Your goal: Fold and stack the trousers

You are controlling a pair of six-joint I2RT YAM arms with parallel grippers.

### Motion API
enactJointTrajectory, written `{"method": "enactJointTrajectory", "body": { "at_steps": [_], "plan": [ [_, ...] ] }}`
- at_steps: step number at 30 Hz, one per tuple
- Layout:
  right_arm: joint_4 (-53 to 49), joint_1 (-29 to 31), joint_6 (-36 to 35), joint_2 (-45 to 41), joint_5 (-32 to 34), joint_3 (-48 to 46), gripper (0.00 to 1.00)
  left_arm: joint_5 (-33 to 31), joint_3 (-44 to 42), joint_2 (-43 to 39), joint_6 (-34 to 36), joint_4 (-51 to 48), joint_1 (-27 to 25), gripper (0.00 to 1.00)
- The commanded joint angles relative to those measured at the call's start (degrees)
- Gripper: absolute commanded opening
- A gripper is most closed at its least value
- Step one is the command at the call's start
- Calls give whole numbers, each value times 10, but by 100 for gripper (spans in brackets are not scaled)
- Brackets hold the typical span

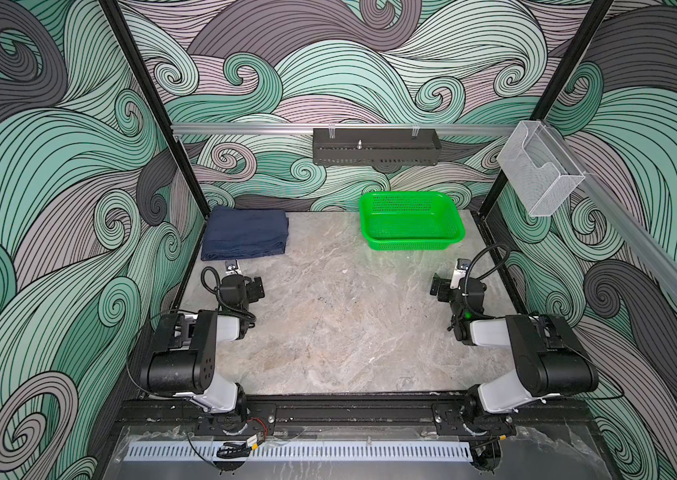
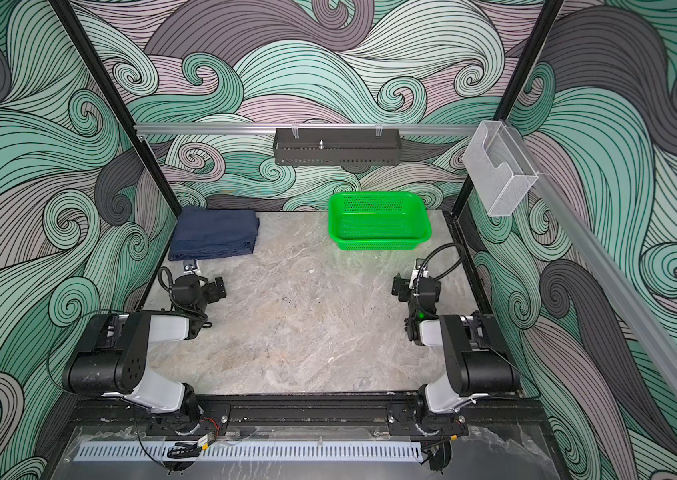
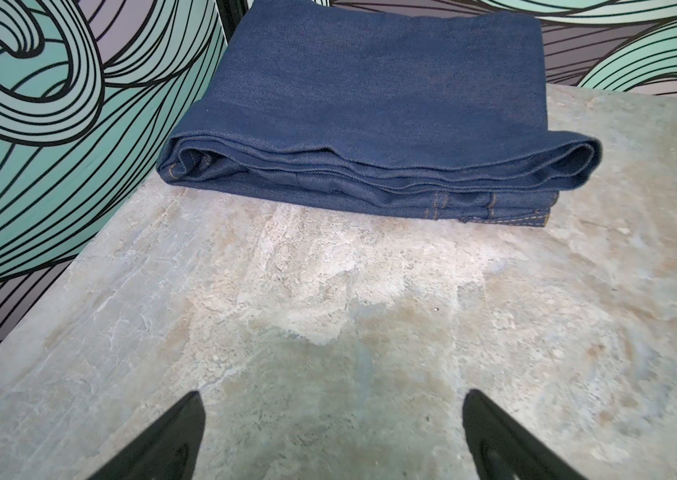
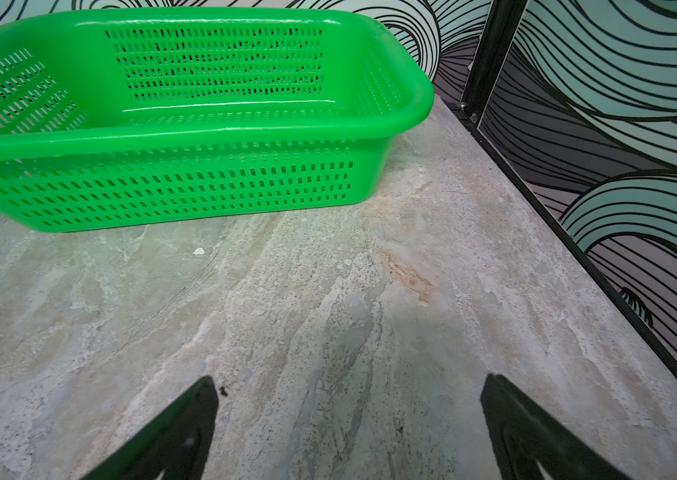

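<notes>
Both arms sit folded at the near edge of the table [image 1: 341,324]. The left arm [image 1: 187,353] and the right arm [image 1: 536,357] each have the elbow bent back and the wrist reaching forward, low over the stone-patterned surface. The left gripper [image 3: 332,397] has its jaws spread wide with bare table between them, holding nothing. The right gripper [image 4: 349,379] is spread the same way and is also empty.

Just beyond the left gripper, in the far left corner against the walls, lie the trousers [image 1: 245,232], folded into a flat, roughly rectangular bundle of dark navy denim. In both top views they read as a plain blue block. The left wrist view alone shows the stacked layers along the near edge, a rounded fold at one end, and orange-brown stitching on the lower layers.

At the far right stands a green perforated basket [image 1: 409,245], well apart from the trousers. The right wrist view shows the basket but not the trousers.
</notes>
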Motion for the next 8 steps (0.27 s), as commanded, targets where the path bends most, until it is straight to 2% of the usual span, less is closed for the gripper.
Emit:
{"method": "enactJointTrajectory", "body": {
  "at_steps": [1, 8],
  "plan": [
    [2, 2, -3, -2, 3, 12, 99, -6, 19, -11, 0, -3, -4, 99],
    [-3, 2, -6, -2, -8, 15, 99, -7, 19, -11, 0, -3, -3, 99]
  ]
}}
